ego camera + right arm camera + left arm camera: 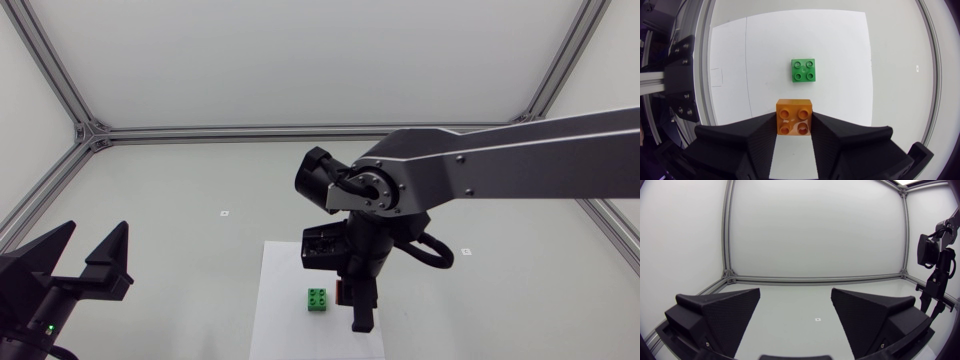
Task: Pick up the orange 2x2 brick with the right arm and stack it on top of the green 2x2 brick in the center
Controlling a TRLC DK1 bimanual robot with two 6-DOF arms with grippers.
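Orange brick (pixel 795 117) – clamped from two sides between the fingers of the right gripper (pixel 795 126), studs facing the wrist camera. It shows larger than the green brick (pixel 803 70), so I judge it lifted off the white sheet (pixel 840 50), though no view shows the gap outright. Green sits on the sheet ahead of the gripper, studs up, apart from orange. In the head view the right arm reaches past the middle, its gripper just beside green.

Left gripper (pixel 88 255) – fingers spread wide, nothing between them, well apart from the bricks.

Risks from here:
- Offset. Orange is not yet over green. A descent from this spot would land on the sheet or clip green's near edge and shove it.
- Yaw. Green looks turned very slightly against orange. If the edges are not squared, studs meet wall instead of socket and the bricks jam crooked.
- Loose base. Nothing holds green or the sheet. An off-centre press could tip green or slide it.
- Grip. The fingers hold only two smooth side walls, so a hard press could make orange slip or twist between them.
- Early release. Opening before the studs seat would leave orange perched, free to fall.
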